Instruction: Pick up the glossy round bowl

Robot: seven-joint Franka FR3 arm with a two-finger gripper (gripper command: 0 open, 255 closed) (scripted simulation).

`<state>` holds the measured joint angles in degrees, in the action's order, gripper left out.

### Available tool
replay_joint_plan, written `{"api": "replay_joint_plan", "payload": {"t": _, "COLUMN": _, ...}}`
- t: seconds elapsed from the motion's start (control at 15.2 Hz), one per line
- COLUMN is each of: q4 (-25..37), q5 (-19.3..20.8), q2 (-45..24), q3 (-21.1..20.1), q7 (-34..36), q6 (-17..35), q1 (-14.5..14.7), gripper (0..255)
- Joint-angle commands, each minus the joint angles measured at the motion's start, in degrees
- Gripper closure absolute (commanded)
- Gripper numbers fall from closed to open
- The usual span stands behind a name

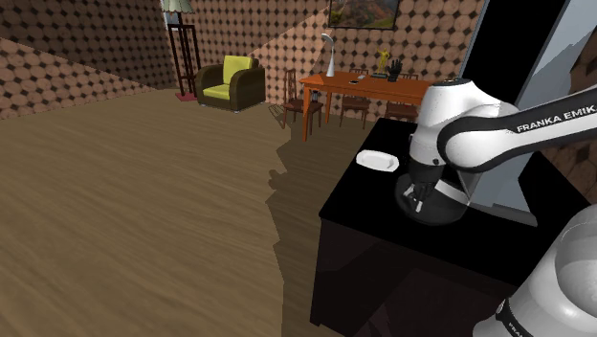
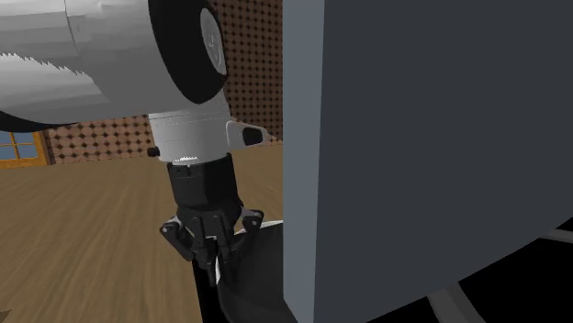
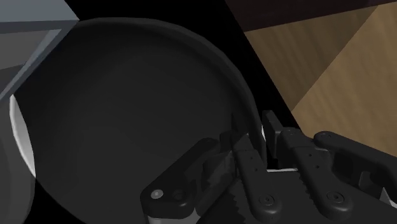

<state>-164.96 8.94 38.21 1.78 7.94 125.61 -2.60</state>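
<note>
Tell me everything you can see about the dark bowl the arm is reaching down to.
The bowl is round, wide and fairly shallow, black to dark grey with a glossy sheen. Its thin rim catches a pale highlight, and its material isn't clear. It looks empty and sits upright on the black counter. The tool straddles its rim, with its fingers on either side, apparently clasping it.
</note>
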Motion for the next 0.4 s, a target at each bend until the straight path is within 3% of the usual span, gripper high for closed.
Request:
{"api": "replay_joint_plan", "payload": {"t": 0.0, "q4": 0.9, "q5": -0.2, "q2": 1.3, "q3": -0.1, "q7": -0.2, "q6": -2.2, "q1": 0.1, "gripper": 255}}
{"api": "replay_joint_plan", "payload": {"t": 0.33, "q4": 2.6, "q5": -0.6, "q2": 2.8, "q3": -0.1, "q7": -0.6, "q6": -5.4, "q1": 0.3, "gripper": 255}}
